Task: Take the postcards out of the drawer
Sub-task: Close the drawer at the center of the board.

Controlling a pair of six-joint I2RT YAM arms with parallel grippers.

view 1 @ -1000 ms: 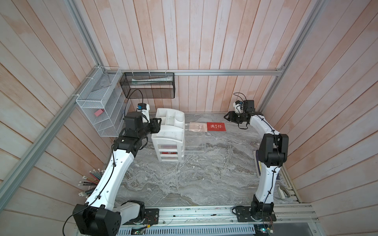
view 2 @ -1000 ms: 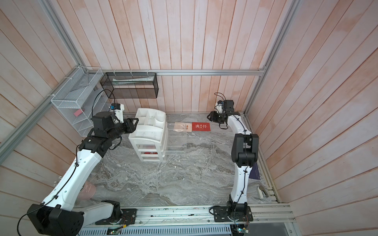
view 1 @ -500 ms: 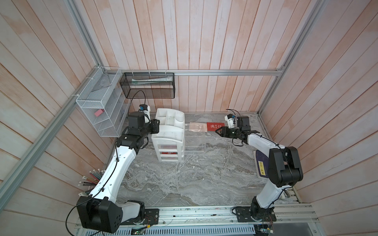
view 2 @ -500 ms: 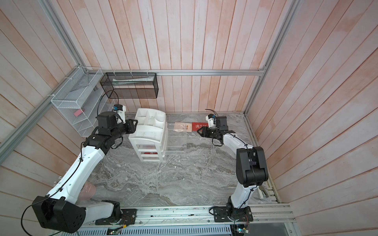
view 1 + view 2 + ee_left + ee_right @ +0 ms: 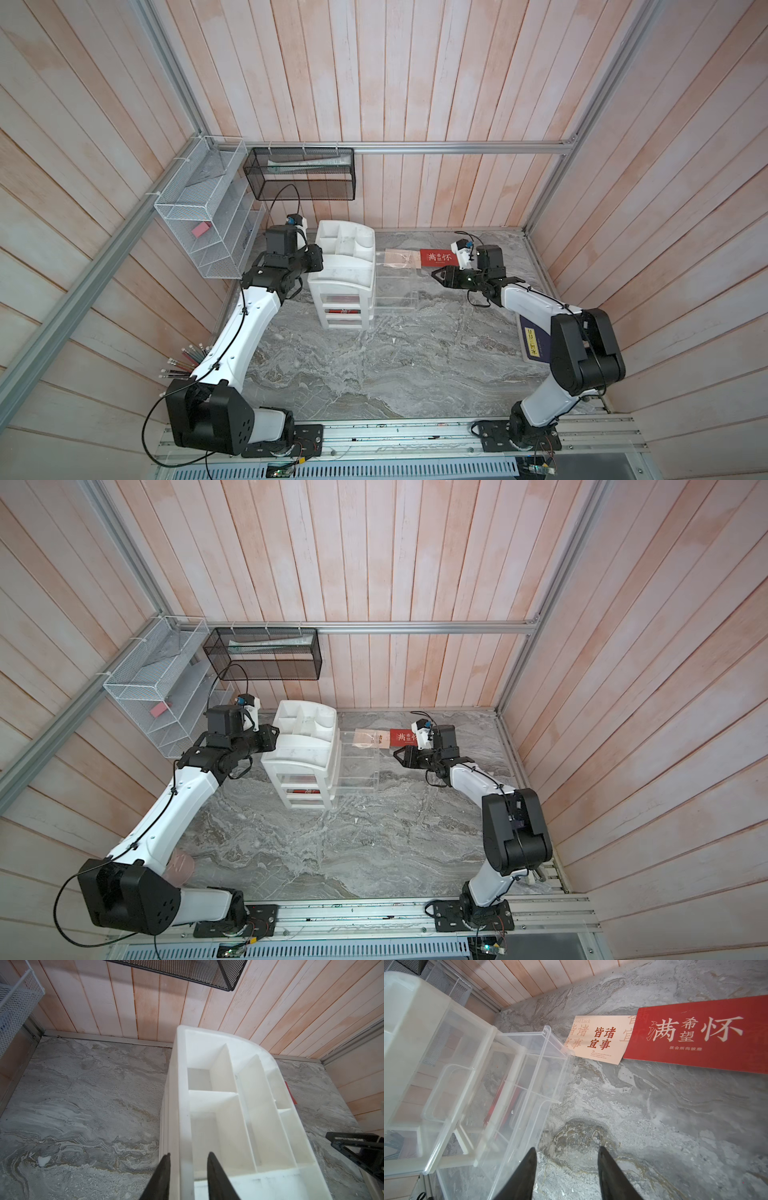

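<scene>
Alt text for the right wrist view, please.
The right pincer, open and empty, hangs above the marble table beside two pulled-out clear drawers. Beyond it a beige postcard and a red postcard lie flat, the red overlapping the beige.

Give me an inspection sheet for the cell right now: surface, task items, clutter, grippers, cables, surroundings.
Surface: grey marble tabletop, no spills seen.
Job's things: beige postcard and red postcard lie flat on the table, red overlapping beige's edge. Something red shows in a lower level of the white organizer. Two clear drawers are pulled out.
Clutter: navy booklet by the right arm; pencils beside the left arm.
Grippers: left gripper astride the organizer's side wall, jaws apart; right gripper open, empty, over bare table beside the drawers.
Cables: black cable loops above the left wrist, snagging nothing.
Surroundings: plank walls, white wire shelf, black mesh basket.
</scene>
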